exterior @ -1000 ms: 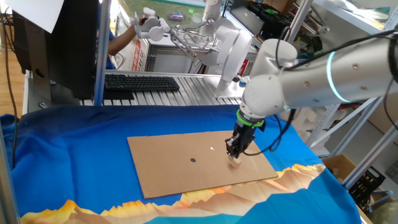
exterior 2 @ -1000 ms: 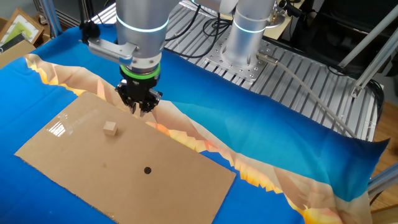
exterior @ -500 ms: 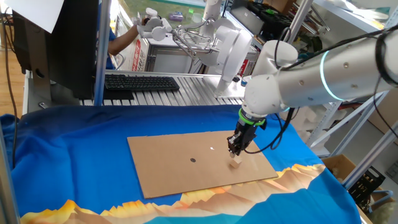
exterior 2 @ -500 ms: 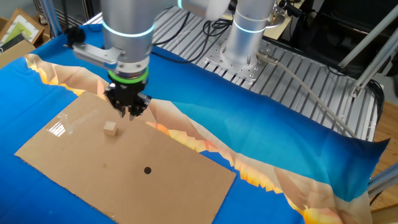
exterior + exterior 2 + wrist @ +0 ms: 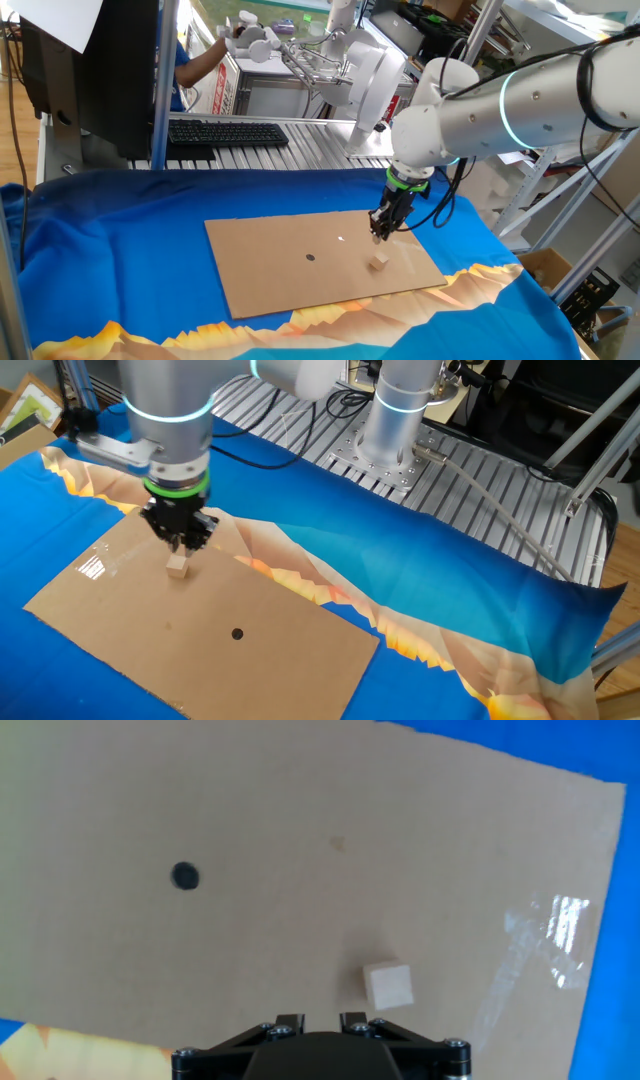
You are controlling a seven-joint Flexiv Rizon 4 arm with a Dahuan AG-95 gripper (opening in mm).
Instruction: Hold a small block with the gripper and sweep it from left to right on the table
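Note:
The small block is a pale beige cube lying loose on the brown cardboard sheet on the blue-clothed table. It also shows in the other fixed view and in the hand view. The gripper hangs just above and behind the block, not touching it. In the other fixed view the gripper sits right over the block's far side. In the hand view the gripper shows two black fingertips with a small empty gap between them. The block lies just right of that gap.
A small dark round dot marks the cardboard left of the block, and shows in the hand view. A grey slatted bench with a black keyboard stands behind the table. The arm's base rises at the far side.
The gripper has moved across from over the cardboard nearby to just over the block. The block has not moved.

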